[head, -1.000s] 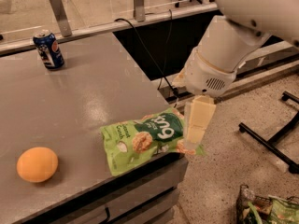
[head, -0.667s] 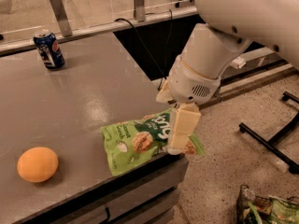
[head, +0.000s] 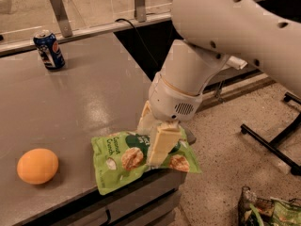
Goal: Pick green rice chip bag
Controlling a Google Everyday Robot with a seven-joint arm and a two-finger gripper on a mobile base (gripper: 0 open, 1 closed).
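Observation:
The green rice chip bag (head: 120, 161) lies flat at the table's front right corner, with its right end hanging over the edge. It is light green with a dark logo patch and pictures of tan rice cakes. My gripper (head: 150, 147) points down at the bag's right half, hanging from the big white arm (head: 225, 27). Its cream fingers (head: 162, 142) stand apart, one in front of the logo patch and one behind it, with their tips at the bag's surface. The bag rests on the table (head: 94, 93) and part of its middle is hidden by the front finger.
An orange ball-like fruit (head: 37, 165) sits near the table's front left. A blue soda can (head: 49, 49) stands at the back left. Mixed wrappers (head: 270, 211) lie in a black wire basket at bottom right. A black frame leg (head: 270, 140) crosses the floor at right.
The arm has swung left and down from beside the bag's right end. The gripper now stands over the bag's logo area. The bag has shifted slightly toward the front left; the fruit and can have not moved.

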